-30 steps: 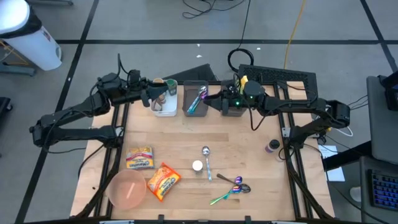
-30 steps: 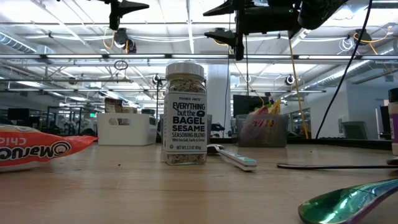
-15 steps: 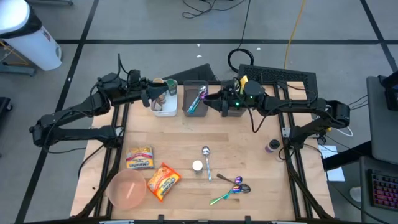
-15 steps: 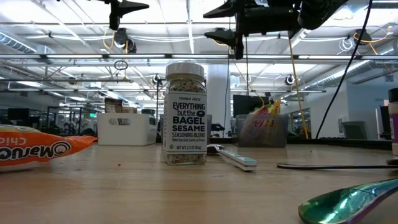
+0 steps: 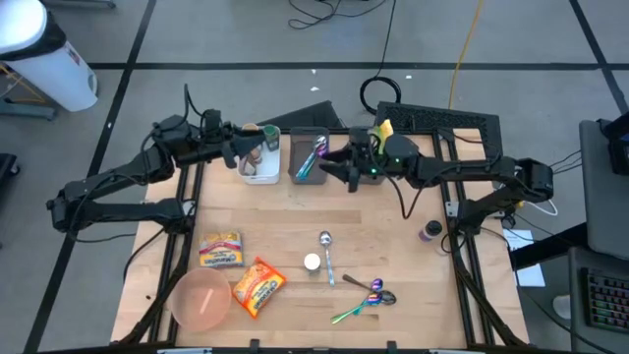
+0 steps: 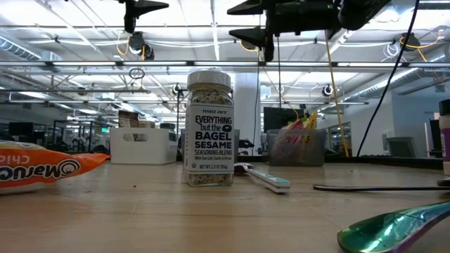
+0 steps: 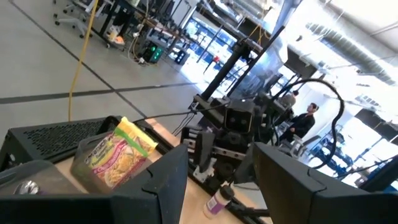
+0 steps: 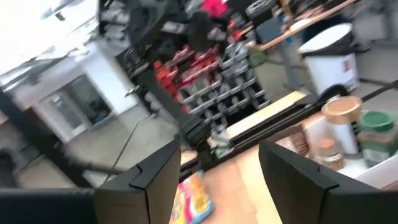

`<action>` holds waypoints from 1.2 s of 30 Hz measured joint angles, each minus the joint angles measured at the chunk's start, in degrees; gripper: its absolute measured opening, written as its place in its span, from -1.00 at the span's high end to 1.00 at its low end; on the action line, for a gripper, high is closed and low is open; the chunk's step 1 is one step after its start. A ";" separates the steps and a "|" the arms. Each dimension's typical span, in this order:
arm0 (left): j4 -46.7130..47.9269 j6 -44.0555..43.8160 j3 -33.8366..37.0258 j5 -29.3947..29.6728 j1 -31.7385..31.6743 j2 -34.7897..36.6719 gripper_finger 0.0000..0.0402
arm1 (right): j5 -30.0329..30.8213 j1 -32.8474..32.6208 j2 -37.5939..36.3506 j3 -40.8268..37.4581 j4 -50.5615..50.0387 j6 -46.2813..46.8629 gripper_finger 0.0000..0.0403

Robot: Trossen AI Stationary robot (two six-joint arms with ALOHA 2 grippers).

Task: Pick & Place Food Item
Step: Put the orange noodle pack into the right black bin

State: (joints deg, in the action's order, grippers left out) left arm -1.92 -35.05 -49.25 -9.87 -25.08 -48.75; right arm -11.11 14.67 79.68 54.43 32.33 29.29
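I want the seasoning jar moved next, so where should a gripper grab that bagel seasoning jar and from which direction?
Grip the seasoning jar across its labelled body, just under the white cap, coming down from above. It stands upright on the table with clear space around it; the closest thing is the spoon beside it, so close the fingers across the other sides.

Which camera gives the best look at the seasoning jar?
The low view: the seasoning jar stands upright, close, label readable. The high view shows only its white lid from above. Neither wrist view shows it.
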 joint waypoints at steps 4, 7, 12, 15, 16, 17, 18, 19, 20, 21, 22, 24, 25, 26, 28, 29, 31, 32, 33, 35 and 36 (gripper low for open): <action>-1.09 -0.09 0.00 0.05 0.00 0.00 0.06 | 5.64 -0.83 0.00 0.00 2.73 1.69 -0.04; -6.11 0.39 0.00 2.22 -0.36 -0.02 0.06 | 6.96 -1.22 0.00 0.00 5.89 1.60 -0.04; -9.78 2.49 -0.01 -6.57 -0.97 1.42 0.06 | 6.99 -1.53 0.00 0.00 10.26 3.53 -0.04; -8.06 2.82 -0.02 -17.33 -1.01 2.79 0.06 | 7.09 -2.18 0.00 0.00 11.22 4.47 -0.04; -6.55 1.59 -0.02 -20.32 -1.01 3.07 0.06 | 7.12 -2.54 0.00 0.00 11.20 4.49 -0.04; -4.56 0.57 -0.02 -23.02 -1.03 3.36 0.06 | 7.33 -3.03 0.00 0.00 11.20 4.49 -0.04; -1.97 -0.11 -0.02 -25.35 -1.03 3.67 0.06 | 8.01 -3.66 0.00 0.00 11.17 4.49 -0.04; 0.90 -0.31 -0.02 -27.13 -0.97 4.05 0.06 | 8.79 -4.27 0.00 0.00 11.18 4.43 -0.04; 3.86 -0.47 -0.02 -28.23 -0.82 4.54 0.06 | 9.81 -4.98 0.00 0.00 11.20 3.93 -0.04; 7.12 -0.31 -0.02 -28.56 -0.50 5.04 0.06 | 10.70 -5.71 0.00 0.00 11.17 3.06 -0.04; 10.40 0.16 -0.02 -28.67 -0.05 5.48 0.06 | 11.52 -6.39 0.00 0.00 11.17 2.23 -0.04; 16.23 1.24 -0.02 -28.67 1.06 6.17 0.06 | 12.93 -7.60 0.00 0.00 11.17 0.93 -0.04; 18.69 1.59 -0.02 -28.86 1.73 6.41 0.06 | 13.35 -8.06 0.00 0.00 11.17 0.51 -0.04; 20.74 1.69 -0.02 -29.42 2.43 6.61 0.06 | 13.93 -8.49 0.00 0.00 11.15 0.21 -0.04; 24.41 1.85 -0.02 -30.90 3.70 6.91 0.06 | 14.16 -9.18 0.00 0.00 11.13 -0.12 -0.04; 26.30 2.09 -0.02 -31.45 4.31 6.91 0.06 | 14.19 -9.36 0.00 0.00 11.09 -0.14 -0.04; 30.52 2.91 -0.02 -31.96 5.75 6.63 0.06 | 14.20 -9.81 0.00 0.00 10.89 -0.19 -0.04; 32.33 3.36 -0.02 -32.14 6.61 6.13 0.06 | 14.20 -9.96 0.00 0.00 10.65 -0.19 -0.04; 33.73 3.87 -0.02 -32.15 7.49 5.33 0.06 | 14.18 -10.07 0.00 0.00 10.19 -0.21 -0.04; 36.20 4.81 -0.02 -32.20 9.56 3.46 0.06 | 14.14 -10.40 0.00 0.00 8.54 -0.19 -0.04; 36.95 5.38 -0.02 -32.18 10.58 2.38 0.06 | 14.12 -10.46 0.00 0.00 7.87 -0.21 -0.04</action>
State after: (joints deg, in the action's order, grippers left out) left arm 35.03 -29.67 -49.28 -42.04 -14.50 -46.37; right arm 3.02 4.21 79.68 54.43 40.20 29.08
